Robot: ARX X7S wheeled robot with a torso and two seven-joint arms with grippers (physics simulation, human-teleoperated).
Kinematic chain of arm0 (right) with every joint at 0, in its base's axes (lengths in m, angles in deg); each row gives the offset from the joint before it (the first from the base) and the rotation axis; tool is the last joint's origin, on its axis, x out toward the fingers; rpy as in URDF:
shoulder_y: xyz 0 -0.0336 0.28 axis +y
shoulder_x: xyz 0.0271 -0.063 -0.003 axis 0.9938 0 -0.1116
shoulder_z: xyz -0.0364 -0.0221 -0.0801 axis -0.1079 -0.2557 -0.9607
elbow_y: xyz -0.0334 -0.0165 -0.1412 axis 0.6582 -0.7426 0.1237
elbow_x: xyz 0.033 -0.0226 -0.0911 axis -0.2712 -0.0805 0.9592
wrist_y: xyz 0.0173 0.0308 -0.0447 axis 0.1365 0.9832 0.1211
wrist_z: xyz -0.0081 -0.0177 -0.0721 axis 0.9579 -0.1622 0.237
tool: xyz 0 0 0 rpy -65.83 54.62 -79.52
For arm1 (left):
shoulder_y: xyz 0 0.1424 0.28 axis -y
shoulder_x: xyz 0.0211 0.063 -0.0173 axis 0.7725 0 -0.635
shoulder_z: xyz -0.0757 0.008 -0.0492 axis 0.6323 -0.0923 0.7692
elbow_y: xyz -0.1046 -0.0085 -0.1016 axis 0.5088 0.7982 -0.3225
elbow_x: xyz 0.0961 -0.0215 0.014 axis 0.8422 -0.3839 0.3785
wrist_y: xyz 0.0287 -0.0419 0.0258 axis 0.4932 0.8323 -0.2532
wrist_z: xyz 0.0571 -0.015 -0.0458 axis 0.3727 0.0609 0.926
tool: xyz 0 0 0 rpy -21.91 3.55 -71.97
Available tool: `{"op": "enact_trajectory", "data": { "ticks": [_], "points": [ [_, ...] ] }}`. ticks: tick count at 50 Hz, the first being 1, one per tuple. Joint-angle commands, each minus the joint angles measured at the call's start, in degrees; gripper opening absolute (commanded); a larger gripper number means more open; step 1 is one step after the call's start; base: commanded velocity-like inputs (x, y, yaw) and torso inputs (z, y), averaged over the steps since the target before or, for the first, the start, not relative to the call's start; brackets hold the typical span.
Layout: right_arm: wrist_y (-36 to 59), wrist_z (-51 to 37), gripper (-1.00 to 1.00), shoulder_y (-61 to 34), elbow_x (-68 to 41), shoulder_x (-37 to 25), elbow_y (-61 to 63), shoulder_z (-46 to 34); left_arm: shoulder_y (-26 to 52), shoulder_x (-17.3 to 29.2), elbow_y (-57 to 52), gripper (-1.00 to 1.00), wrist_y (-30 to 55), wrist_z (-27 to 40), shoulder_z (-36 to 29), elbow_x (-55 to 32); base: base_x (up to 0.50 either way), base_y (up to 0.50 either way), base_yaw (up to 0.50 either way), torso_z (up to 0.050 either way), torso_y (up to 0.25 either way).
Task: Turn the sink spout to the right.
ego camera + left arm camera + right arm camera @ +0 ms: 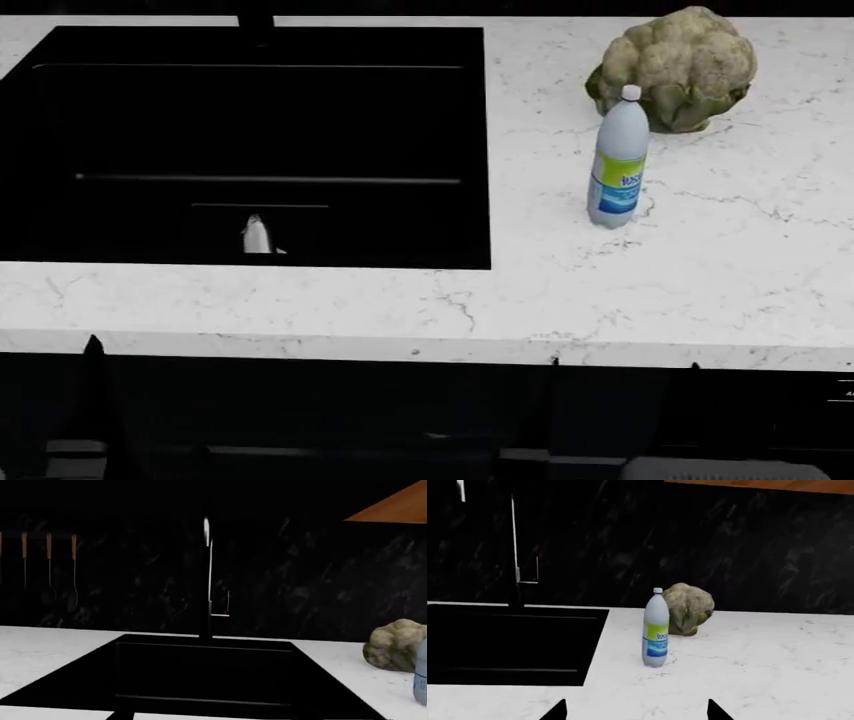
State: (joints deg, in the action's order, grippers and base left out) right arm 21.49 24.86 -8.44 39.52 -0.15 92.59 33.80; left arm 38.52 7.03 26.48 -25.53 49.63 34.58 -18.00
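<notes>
The sink spout (207, 580) is a slim black upright post behind the black sink (200, 670), with a small pale bar at its side. It also shows in the right wrist view (514, 555), and only its base shows in the head view (255, 25). My left gripper (207, 716) is low in front of the sink, far from the spout. One dark fingertip (120, 715) shows at the side; the other is lost against the black basin. My right gripper (637, 712) is open and empty, its tips wide apart over the white counter.
A plastic water bottle (618, 160) stands on the white marble counter (667, 290) right of the sink, with a cauliflower (674, 65) behind it. A small silvery fish (256, 236) lies in the sink (267, 120). Utensils (48, 565) hang on the dark back wall.
</notes>
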Motion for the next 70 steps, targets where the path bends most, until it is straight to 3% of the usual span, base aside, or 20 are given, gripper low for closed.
{"op": "enact_trajectory", "data": {
  "ticks": [1, 28, 57, 70],
  "points": [
    [7.42, -1.79, 1.00, -2.92, -1.22, -2.05, 7.25, 1.65, 1.87, 2.13, -7.96, 1.00, 6.02, 2.27, 2.40, -2.99, 0.00, 0.00, 0.00, 0.000, 0.000],
    [28.86, -4.74, 1.00, -20.00, -9.46, -6.39, 16.98, 9.64, 11.18, 6.69, -15.92, 1.00, 19.46, 7.57, 12.32, -12.90, 0.00, 0.00, 0.00, 0.000, 0.000],
    [27.61, -5.27, 1.00, -19.97, -10.46, -6.03, 17.03, 10.42, 11.92, 7.26, -16.94, 1.00, 20.79, 8.75, 15.11, -16.93, 0.00, 0.00, 0.00, 0.000, 0.000],
    [25.36, -4.80, 1.00, -19.35, -10.51, -6.29, 17.50, 10.23, 11.51, 7.30, -16.23, 1.00, 19.67, 8.62, 15.15, -16.97, 0.10, 0.31, 0.00, 0.000, 0.000]
  ]
}}
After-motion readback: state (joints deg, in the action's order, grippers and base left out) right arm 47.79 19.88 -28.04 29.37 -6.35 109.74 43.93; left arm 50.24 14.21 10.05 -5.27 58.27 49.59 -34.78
